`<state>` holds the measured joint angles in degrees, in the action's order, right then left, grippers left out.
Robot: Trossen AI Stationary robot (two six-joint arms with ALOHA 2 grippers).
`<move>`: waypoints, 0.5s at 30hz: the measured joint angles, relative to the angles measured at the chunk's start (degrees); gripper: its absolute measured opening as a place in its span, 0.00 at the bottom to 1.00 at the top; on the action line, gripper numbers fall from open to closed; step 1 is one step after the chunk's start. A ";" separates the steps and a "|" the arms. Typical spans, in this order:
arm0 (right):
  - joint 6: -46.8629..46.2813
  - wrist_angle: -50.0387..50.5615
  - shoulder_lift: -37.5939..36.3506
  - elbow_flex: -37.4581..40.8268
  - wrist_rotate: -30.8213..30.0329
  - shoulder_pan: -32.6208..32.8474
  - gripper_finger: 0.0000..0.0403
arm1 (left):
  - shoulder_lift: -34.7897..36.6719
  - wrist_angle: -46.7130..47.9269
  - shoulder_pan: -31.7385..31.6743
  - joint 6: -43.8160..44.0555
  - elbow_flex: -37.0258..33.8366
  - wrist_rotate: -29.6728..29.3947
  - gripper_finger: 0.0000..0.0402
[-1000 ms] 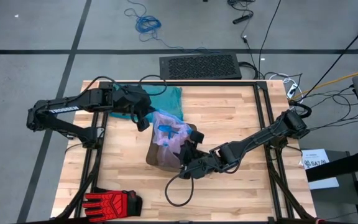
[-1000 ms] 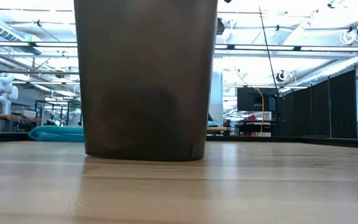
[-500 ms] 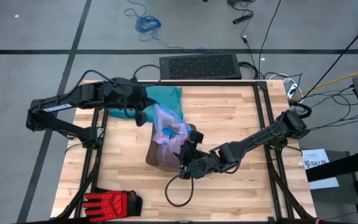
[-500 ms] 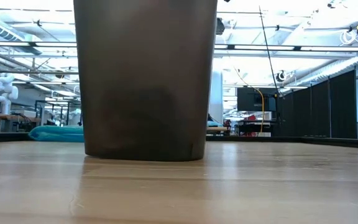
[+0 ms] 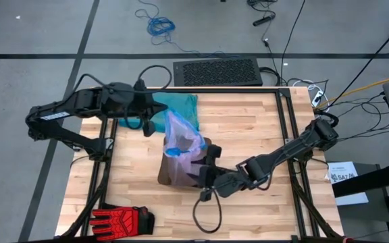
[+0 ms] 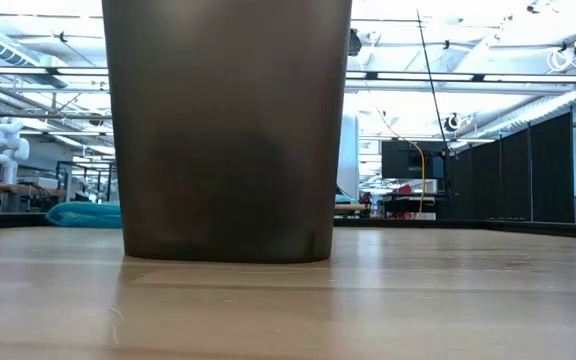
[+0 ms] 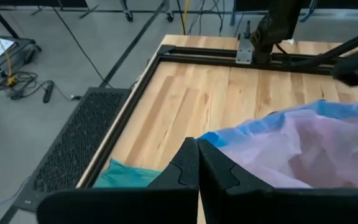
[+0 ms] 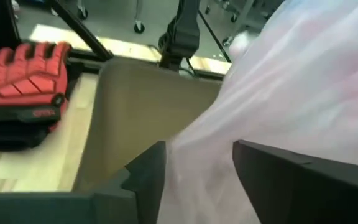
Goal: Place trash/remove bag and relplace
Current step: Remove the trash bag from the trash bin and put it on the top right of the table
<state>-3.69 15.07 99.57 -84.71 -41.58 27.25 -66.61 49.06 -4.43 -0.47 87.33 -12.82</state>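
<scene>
The lilac-pink bag [image 5: 184, 138] with its blue rim rises out of the brown bin [image 5: 174, 173], which stands on the table and fills the low view [image 6: 228, 130]. My left gripper [image 5: 155, 121] is at the bag's far-left top, shut on it. My right gripper [image 5: 208, 174] is open at the bin's right rim; in the right wrist view its fingers [image 8: 197, 180] stand either side of the bag's film [image 8: 278, 81]. The teal-green bag [image 5: 175, 104] lies flat near the table's far edge. No paper wads show. My left gripper [image 7: 197, 163] pinches the bag's blue rim [image 7: 219, 138] between its shut fingers, at the bag's upper far-left corner. The bag is drawn up and hangs from there into the bin. One layer or several, I cannot tell. My right gripper: whether its open fingers touch the bag or the bin, I cannot tell.
A red-and-black glove [image 5: 120, 219] lies at the table's near-left corner. A black cable [image 5: 204, 216] loops on the table near my right arm. A black frame [image 5: 286, 135] runs round the table top. Bare wood lies to the right and near side.
My left gripper has moved up and toward the table's far-left, still shut, pulling the bag's rim higher so that more of the bag stands above the bin. My right gripper has shifted a little toward the near edge. The bin has slid slightly toward the near edge.
</scene>
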 joint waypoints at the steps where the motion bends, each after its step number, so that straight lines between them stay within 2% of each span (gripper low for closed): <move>1: 0.15 -0.04 -0.68 0.00 0.02 0.22 0.47 | 0.00 0.18 0.18 -0.02 0.27 -0.49 0.00; 8: 6.16 1.37 -6.87 -0.01 -0.64 3.31 0.55 | 0.00 1.12 1.91 -0.02 1.18 -2.36 0.00; 13: 8.61 5.34 -11.95 -0.13 -8.24 4.22 0.54 | -0.38 1.07 2.76 0.14 1.24 -2.68 0.00; 15: 8.90 6.24 -13.42 -0.13 -9.51 3.83 0.54 | -0.98 1.13 2.92 0.33 1.26 -2.54 0.00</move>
<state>5.21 21.31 86.15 -84.84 -51.09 31.08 -67.59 50.19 -1.51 -0.14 88.60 -15.37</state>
